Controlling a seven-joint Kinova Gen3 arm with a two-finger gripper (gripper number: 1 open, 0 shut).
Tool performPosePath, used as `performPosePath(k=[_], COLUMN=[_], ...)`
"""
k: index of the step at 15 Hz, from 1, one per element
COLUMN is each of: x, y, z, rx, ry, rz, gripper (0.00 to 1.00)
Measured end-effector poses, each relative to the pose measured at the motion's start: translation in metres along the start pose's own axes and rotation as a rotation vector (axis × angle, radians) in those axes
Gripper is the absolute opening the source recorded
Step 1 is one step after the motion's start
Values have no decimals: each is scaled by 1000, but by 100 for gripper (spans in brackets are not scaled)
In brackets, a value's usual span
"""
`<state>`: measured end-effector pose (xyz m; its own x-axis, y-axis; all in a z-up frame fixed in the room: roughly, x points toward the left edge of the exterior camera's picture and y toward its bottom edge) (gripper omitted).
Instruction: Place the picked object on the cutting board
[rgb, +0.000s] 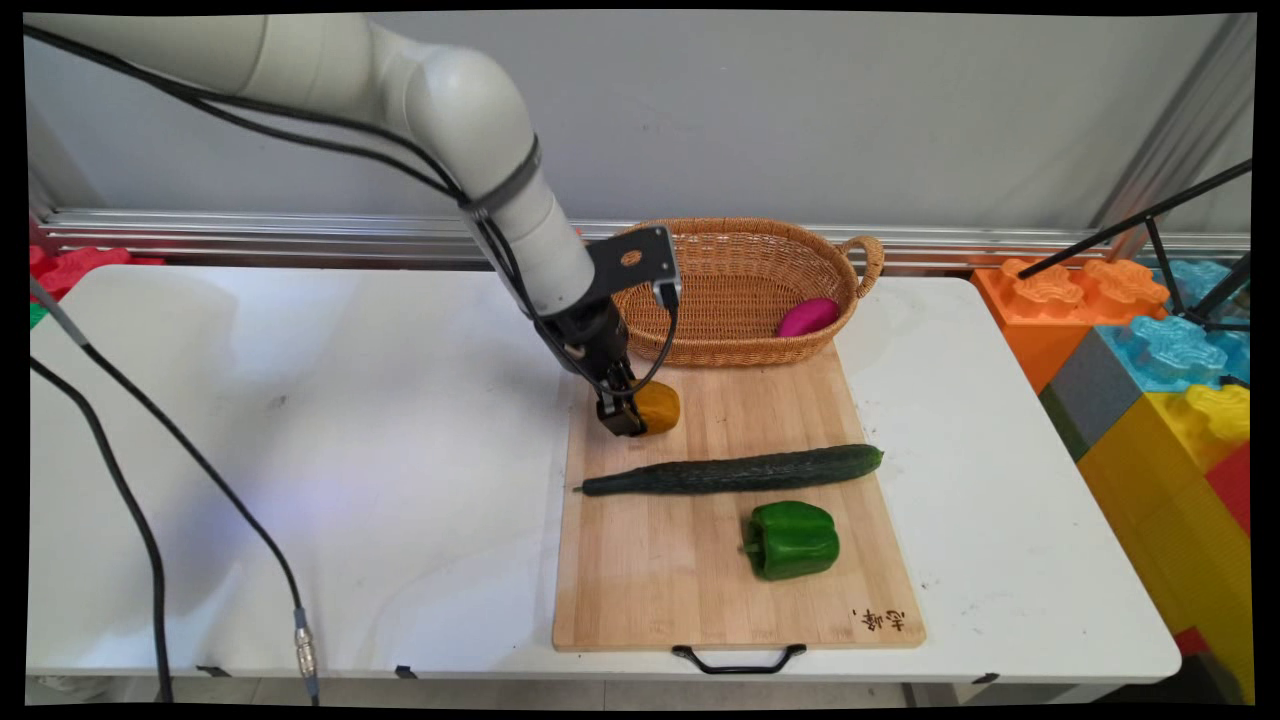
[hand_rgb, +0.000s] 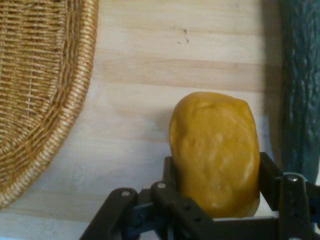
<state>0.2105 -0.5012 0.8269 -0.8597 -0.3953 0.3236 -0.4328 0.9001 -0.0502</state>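
Bench (rgb: 300, 450) and wooden board (rgb: 700, 580) carry everything; the tool (rgb: 632, 418) is low at the board's far left part, its fingers (hand_rgb: 272, 175) closed around a yellow-orange potato-like piece (rgb: 660, 406) that appears to rest on the wood. Just behind the tool sits a wicker basket (rgb: 740, 340) with one magenta item (rgb: 808, 317) inside. Nearer the camera than the tool lie a cucumber (rgb: 735, 471), then a green pepper (rgb: 792, 540), both outside the basket.
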Motion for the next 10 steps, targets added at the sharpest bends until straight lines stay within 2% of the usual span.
performPosePath(k=[5, 6, 10], x=[-3, -2, 0], y=[1, 2, 3], z=[15, 17, 22], rx=[14, 14, 14], ry=[6, 8, 16], rz=[-5, -6, -7], gripper=[0, 100, 100])
